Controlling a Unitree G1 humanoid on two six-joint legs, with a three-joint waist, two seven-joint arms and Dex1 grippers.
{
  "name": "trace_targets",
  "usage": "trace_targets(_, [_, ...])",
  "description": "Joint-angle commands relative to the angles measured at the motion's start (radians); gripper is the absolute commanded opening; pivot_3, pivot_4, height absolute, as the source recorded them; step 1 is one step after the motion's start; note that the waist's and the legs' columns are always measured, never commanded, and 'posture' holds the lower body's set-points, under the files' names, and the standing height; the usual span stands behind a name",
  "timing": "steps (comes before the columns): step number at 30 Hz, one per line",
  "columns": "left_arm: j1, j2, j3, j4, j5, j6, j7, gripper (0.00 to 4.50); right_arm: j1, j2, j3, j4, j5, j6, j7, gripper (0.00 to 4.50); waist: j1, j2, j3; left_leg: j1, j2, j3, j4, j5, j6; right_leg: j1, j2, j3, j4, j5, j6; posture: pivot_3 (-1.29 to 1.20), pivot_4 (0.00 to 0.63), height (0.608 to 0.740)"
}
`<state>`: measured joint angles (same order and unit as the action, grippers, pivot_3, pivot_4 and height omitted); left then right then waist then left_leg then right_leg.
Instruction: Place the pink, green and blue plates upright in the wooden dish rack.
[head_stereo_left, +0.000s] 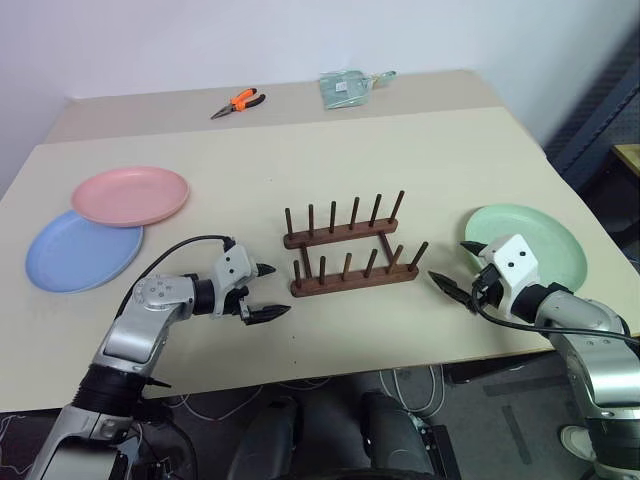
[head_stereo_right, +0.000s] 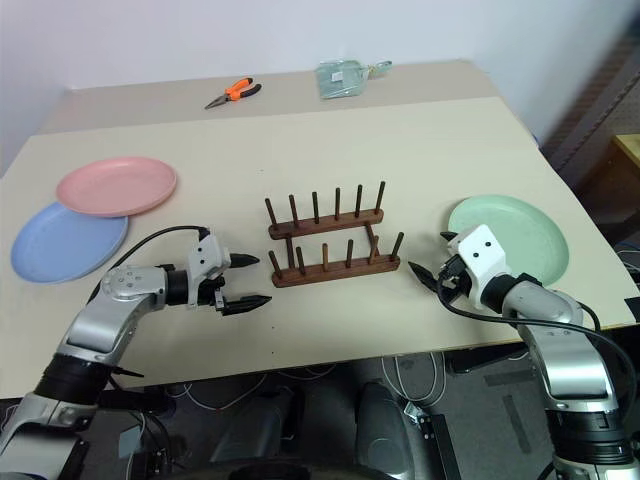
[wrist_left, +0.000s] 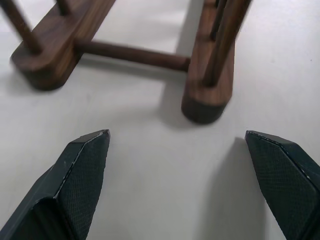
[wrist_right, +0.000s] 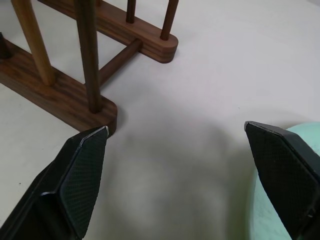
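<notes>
in the left eye view the wooden dish rack (head_stereo_left: 350, 248) stands empty at the middle of the beige table (head_stereo_left: 300, 150). the pink plate (head_stereo_left: 130, 195) lies flat at the far left, its near edge overlapping the blue plate (head_stereo_left: 80, 252). the green plate (head_stereo_left: 530, 245) lies flat at the right. the left gripper (head_stereo_left: 268, 291) hovers just left of the rack, fingers apart and empty. the right gripper (head_stereo_left: 458, 268) sits between the rack and the green plate, fingers apart, empty. orange-handled pliers (head_stereo_left: 240, 102) and a clear packet (head_stereo_left: 345, 88) lie at the far edge.

in the left wrist view the spread fingers (wrist_left: 82, 165) face the rack's end bars (wrist_left: 205, 95).

in the right wrist view one fingertip (wrist_right: 82, 160) is near the rack's base corner (wrist_right: 102, 112), the other over the green plate's rim (wrist_right: 260, 210).
</notes>
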<state>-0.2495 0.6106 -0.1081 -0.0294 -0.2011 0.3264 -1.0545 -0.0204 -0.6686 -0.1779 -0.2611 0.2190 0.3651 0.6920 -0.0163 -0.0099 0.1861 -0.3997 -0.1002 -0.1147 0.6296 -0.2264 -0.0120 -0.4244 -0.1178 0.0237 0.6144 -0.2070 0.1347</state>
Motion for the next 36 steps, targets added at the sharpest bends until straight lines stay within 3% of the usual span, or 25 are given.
trace_targets(1, [0.058, 0.029, 0.007, -0.029, -0.017, 0.078, 0.015, 3.65, -0.019, -0.013, 0.002, -0.023, 0.012, -0.012, 0.015, 2.67, 0.001, 0.0, 0.0, 0.0, 0.0, 0.0, 0.0, 0.0, 0.0, 0.0, 0.0, 0.0, 0.0, 0.0, 0.0, 0.0, 0.15, 0.732])
trace_targets(6, [0.097, 0.04, -0.002, -0.125, -0.054, 0.14, 0.016, 1.13, -0.033, -0.014, 0.011, -0.016, 0.02, -0.007, 0.037, 0.01, 0.004, 0.0, 0.0, 0.0, 0.0, 0.0, 0.0, 0.0, 0.0, 0.0, 0.0, 0.0, -0.001, -0.001, -0.001, 0.0, 0.15, 0.732])
trace_targets(8, [0.104, 0.042, -0.003, -0.146, -0.063, 0.157, 0.022, 0.11, -0.034, -0.015, 0.011, -0.016, 0.022, -0.003, 0.046, 0.0, 0.006, 0.0, 0.0, 0.0, 0.0, 0.0, 0.0, 0.0, 0.0, 0.0, 0.0, 0.0, -0.001, -0.001, -0.002, 0.0, 0.15, 0.732])
trace_targets(23, [0.134, -0.002, -0.089, -0.189, -0.063, 0.14, 0.046, 0.04, 0.005, -0.053, 0.018, -0.023, 0.017, 0.027, 0.093, 0.0, 0.013, 0.0, 0.0, -0.001, -0.001, 0.0, 0.0, 0.0, 0.0, 0.0, -0.001, 0.0, -0.002, -0.002, -0.003, 0.0, 0.15, 0.732])
trace_targets(29, [0.071, -0.042, -0.151, -0.157, -0.06, 0.166, 0.042, 0.04, 0.052, -0.096, 0.042, -0.077, 0.072, 0.088, 0.171, 0.0, 0.027, 0.0, 0.0, -0.002, -0.001, 0.0, 0.0, 0.0, 0.0, 0.001, -0.001, 0.0, -0.002, -0.002, -0.003, 0.0, 0.15, 0.732])
trace_targets(36, [-0.019, -0.127, -0.17, -0.033, -0.03, 0.149, 0.094, 0.04, -0.038, -0.042, 0.138, -0.021, 0.02, 0.072, 0.125, 0.0, 0.029, 0.0, -0.001, -0.002, -0.001, 0.0, 0.001, 0.0, 0.0, 0.001, -0.001, 0.0, -0.002, -0.002, -0.003, 0.0, 0.15, 0.732])
